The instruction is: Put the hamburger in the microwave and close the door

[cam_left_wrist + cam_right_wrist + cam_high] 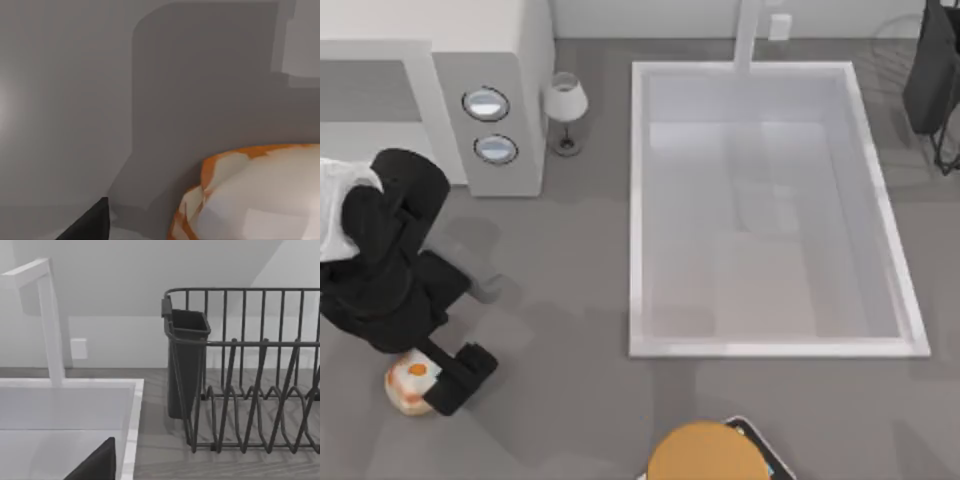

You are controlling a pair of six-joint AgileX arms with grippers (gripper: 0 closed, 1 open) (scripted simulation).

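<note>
At the table's near left corner my left gripper [432, 385] hangs low over the small round cream-and-tan hamburger [408, 384] with its orange spot, one dark finger [460, 378] just beside it, though I cannot tell whether my jaws are spread or pinching it. Behind it stands the big white boxy microwave [505, 70] with two round silver-blue dials [490, 126]. Further right, the large white rectangular sink basin [638, 200] holds nothing, and my right arm [932, 70] is held back on the near right side, facing a dark wire dish rack [240, 375] with a dark cup [186, 362] hung inside its end.
</note>
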